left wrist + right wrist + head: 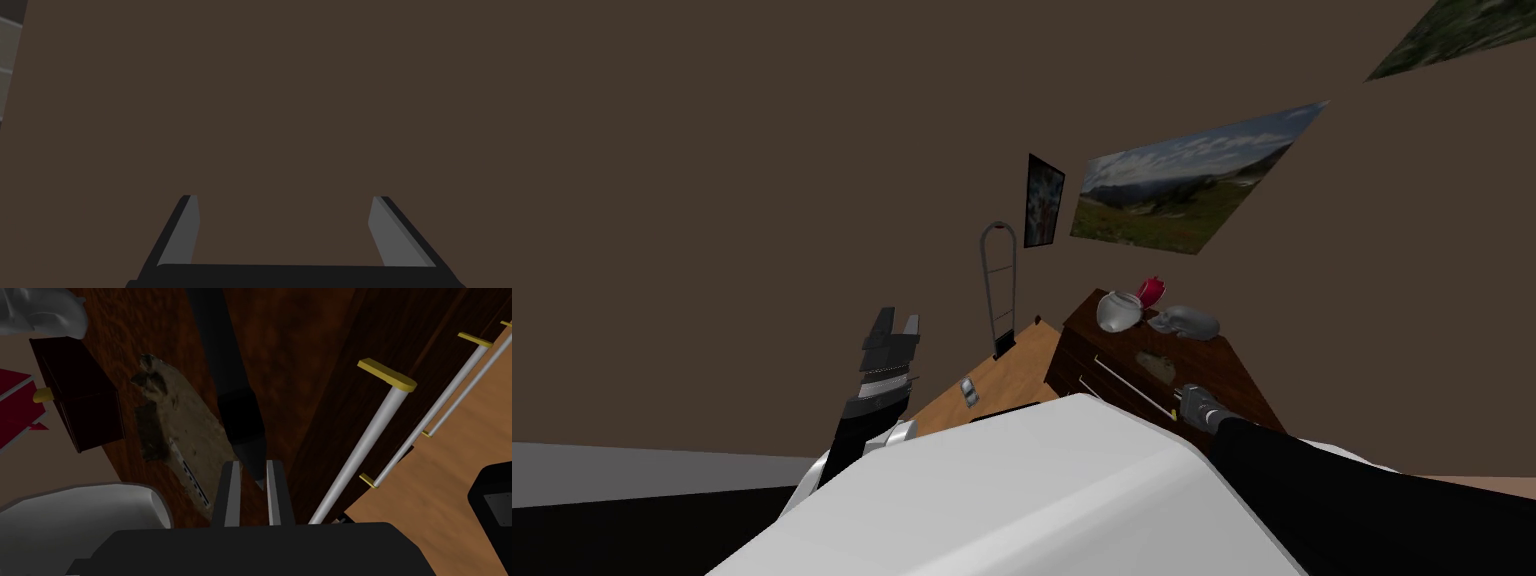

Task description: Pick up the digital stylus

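Currently the right hand [252, 465] is pinching the black stylus [220, 353] by its tip, lower centre, over the dresser top [290, 348]; grasp made, lifting apparently remaining; left hand [285, 200] is hanging spread

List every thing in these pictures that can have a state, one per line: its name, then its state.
left gripper, open, raised, holding nothing.
right gripper, shut on the black stylus's pointed tip.
black stylus, gripped at its tip, running along the dresser top; whether it is lifted off yet cannot be told.
drawers, look shut, fronts flush with the bar handles outward.
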